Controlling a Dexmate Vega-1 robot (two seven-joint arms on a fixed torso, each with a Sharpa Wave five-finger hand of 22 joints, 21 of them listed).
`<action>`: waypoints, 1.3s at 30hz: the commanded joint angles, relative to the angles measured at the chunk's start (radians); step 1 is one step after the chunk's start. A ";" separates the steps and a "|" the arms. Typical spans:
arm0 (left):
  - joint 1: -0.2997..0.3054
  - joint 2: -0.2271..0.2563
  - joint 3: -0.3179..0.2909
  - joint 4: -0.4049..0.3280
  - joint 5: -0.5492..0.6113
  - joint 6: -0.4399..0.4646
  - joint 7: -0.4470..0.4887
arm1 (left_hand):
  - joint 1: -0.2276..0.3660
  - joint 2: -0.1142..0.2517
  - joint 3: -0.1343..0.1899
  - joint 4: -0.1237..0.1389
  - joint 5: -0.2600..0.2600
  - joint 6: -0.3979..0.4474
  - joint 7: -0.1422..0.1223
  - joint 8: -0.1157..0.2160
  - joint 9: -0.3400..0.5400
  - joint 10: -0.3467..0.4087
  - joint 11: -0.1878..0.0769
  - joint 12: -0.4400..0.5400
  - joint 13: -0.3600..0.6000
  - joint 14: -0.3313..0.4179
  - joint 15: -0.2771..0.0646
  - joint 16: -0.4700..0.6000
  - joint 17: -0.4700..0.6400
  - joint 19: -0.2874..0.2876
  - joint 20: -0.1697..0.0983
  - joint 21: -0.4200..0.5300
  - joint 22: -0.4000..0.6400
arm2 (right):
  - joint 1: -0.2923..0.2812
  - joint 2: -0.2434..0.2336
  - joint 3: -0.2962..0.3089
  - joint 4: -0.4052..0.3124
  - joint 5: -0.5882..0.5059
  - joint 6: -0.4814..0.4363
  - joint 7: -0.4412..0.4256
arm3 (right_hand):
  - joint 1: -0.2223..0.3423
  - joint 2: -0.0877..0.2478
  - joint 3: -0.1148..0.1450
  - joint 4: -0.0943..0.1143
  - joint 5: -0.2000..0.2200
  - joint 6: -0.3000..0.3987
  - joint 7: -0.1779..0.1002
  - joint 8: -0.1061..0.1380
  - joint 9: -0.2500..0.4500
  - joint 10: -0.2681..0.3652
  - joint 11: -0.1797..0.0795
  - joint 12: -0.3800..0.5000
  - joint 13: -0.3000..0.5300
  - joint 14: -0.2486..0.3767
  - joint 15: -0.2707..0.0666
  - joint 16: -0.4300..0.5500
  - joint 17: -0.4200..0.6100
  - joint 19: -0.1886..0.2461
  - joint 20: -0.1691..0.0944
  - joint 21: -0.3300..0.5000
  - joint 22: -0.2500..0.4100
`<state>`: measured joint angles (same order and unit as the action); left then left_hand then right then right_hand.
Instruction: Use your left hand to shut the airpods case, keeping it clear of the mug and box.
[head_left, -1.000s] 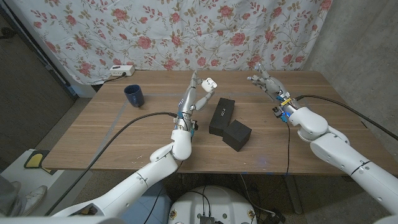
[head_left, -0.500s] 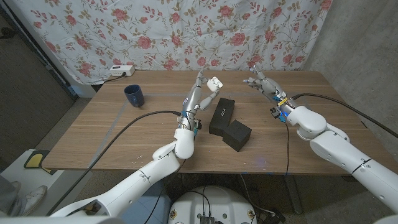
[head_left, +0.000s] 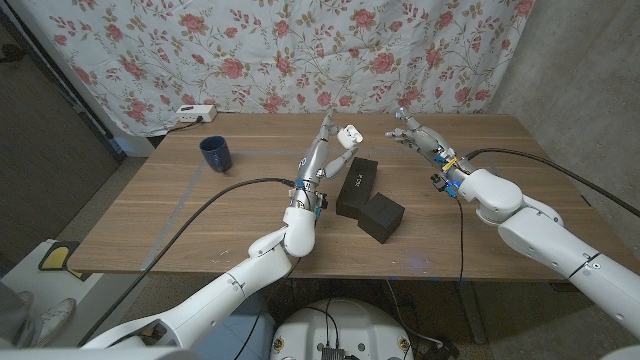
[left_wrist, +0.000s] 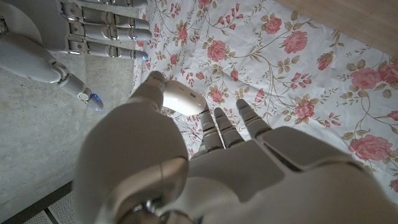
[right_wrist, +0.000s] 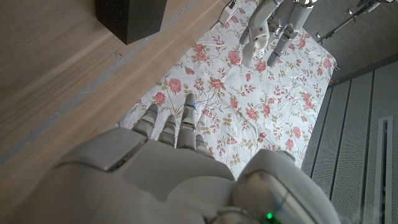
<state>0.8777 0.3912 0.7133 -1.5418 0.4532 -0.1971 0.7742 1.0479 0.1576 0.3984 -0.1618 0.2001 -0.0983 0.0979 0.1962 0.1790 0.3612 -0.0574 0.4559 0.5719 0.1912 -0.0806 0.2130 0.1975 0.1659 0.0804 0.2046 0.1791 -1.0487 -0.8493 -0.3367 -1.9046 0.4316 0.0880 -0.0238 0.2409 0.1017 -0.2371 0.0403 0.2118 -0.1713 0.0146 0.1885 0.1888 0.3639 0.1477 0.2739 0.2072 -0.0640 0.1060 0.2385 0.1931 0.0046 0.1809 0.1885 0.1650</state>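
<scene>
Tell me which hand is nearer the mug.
Left. The left hand is raised above the table, holding the airpods case, to the right of the mug in the head view. The right hand hovers farther right, beyond the black boxes.

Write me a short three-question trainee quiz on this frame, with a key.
1. True or false: the left hand holds the white airpods case up off the table.
2. Which lies nearest the left forearm? A) blue mug B) black boxes C) white power strip
3. Fill in: the right hand holds ____.

Key: 1 true; 2 B; 3 nothing, fingers spread.
</scene>
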 joint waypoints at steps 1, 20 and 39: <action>-0.008 0.001 0.010 0.007 0.010 -0.018 -0.005 | 0.009 -0.003 -0.002 -0.001 0.005 0.002 -0.005 0.005 0.004 0.154 -0.150 0.007 0.006 0.008 -0.003 0.003 0.001 0.002 0.005 0.001 0.003 | 0.000 -0.019 -0.012 -0.040 -0.014 -0.055 -0.009 | -0.012 -0.001 -0.001 0.007 0.010 -0.031 0.008 0.000 0.001 0.007 0.001 0.006 0.006 0.001 0.015 0.006 0.005 0.001 0.014 0.000 0.005; -0.022 -0.012 0.028 0.025 0.022 -0.010 -0.020 | 0.004 -0.005 -0.010 0.004 0.004 0.005 -0.006 0.003 0.004 0.155 -0.148 0.007 0.008 0.007 -0.003 0.002 0.002 0.002 0.008 0.001 0.003 | -0.010 -0.047 -0.009 -0.071 -0.007 -0.072 0.010 | -0.017 0.000 -0.003 0.011 0.012 -0.034 0.016 0.002 0.001 0.018 -0.005 0.007 0.010 0.000 0.030 0.002 0.005 0.001 0.016 0.000 0.006; -0.044 -0.018 0.055 0.040 0.042 0.012 -0.038 | 0.011 -0.005 -0.011 0.001 0.003 0.010 -0.011 0.002 0.004 0.153 -0.152 0.006 0.009 0.008 -0.002 0.001 0.001 0.001 0.009 0.001 0.003 | -0.009 -0.054 -0.015 -0.079 -0.001 -0.060 0.036 | -0.016 0.005 -0.001 0.013 0.015 -0.036 0.016 0.003 0.001 0.035 -0.012 0.011 0.015 0.007 0.031 0.002 0.004 0.000 0.017 0.000 0.006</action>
<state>0.8472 0.3777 0.7524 -1.5119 0.4820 -0.1954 0.7435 1.0572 0.1475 0.3937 -0.1599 0.1991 -0.0894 0.0890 0.1962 0.1790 0.3611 -0.0575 0.4557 0.5778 0.1911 -0.0805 0.2130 0.1977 0.1623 0.0840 0.2046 0.1789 -1.0584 -0.9014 -0.3478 -1.9795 0.4225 0.0211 -0.0036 0.2290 0.1058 -0.2371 0.0486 0.2194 -0.1734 0.0271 0.1887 0.1884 0.3871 0.1352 0.2777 0.2199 -0.0583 0.1324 0.2385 0.1930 0.0098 0.1895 0.1886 0.1650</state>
